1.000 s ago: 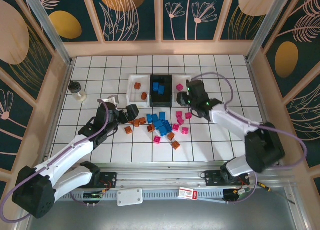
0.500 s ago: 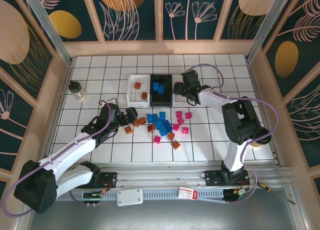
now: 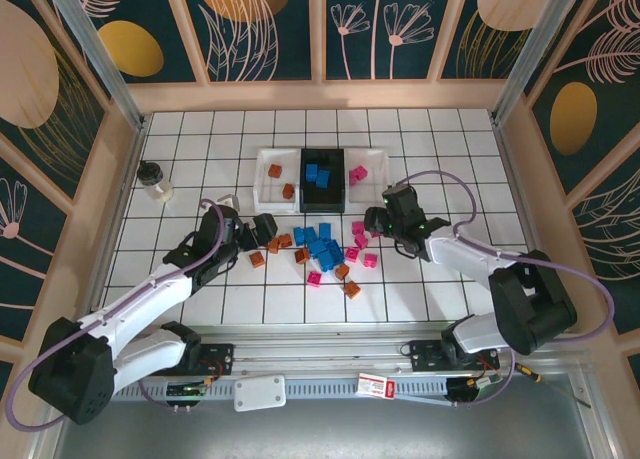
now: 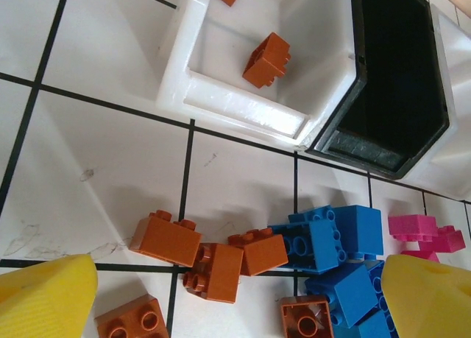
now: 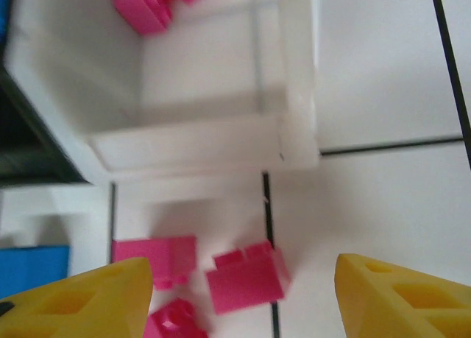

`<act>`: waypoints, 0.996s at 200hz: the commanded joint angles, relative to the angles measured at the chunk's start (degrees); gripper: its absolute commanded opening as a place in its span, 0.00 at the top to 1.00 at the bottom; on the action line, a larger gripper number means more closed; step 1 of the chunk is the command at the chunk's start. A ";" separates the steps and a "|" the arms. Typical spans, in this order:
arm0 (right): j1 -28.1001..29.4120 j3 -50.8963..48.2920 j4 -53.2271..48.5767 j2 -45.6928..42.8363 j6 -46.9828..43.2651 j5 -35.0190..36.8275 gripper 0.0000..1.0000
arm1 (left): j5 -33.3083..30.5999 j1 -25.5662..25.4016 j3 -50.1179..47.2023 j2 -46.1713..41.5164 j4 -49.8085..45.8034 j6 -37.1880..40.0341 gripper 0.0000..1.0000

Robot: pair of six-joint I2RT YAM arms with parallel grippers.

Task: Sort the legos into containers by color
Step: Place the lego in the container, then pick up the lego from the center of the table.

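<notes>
Took in the white tiled table [image 3: 200, 139] first. Saw the left arm [image 3: 150, 299] and the right arm [image 3: 470, 254] reaching from the near edge toward the middle. Found the three containers in a row at the far middle, side against side: left white tray [image 3: 266, 159], black tray [image 3: 304, 179], right white tray [image 3: 366, 159]. Found the loose pile [image 3: 322, 247] of legos on the tiles just in front of the trays, between the two grippers. Saw the left gripper [image 3: 262, 229] low at the pile's left edge, jaws spread wide and clamped on nothing. Saw the right gripper [image 3: 378, 221] at the pile's right edge, near the right white tray, jaws apart as well. Spotted a small jar [image 3: 154, 182] well apart at the far left. Counted two orange bricks [image 3: 274, 170] in the left white tray, two blue bricks [image 3: 318, 172] in the black tray and pink bricks [image 3: 357, 174] in the right white tray. Noted the same three colours loose in the pile, orange mostly left, blue in the middle, pink right. Made out, through the right wrist camera, a few loose pink bricks [image 5: 246, 279] lying on the tiles below the gap between the fingertips
</notes>
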 commanded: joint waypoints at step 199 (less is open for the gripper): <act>0.47 12.48 0.66 5.77 -5.76 -0.33 0.72 | 2.06 0.22 2.36 3.16 -0.14 2.55 0.01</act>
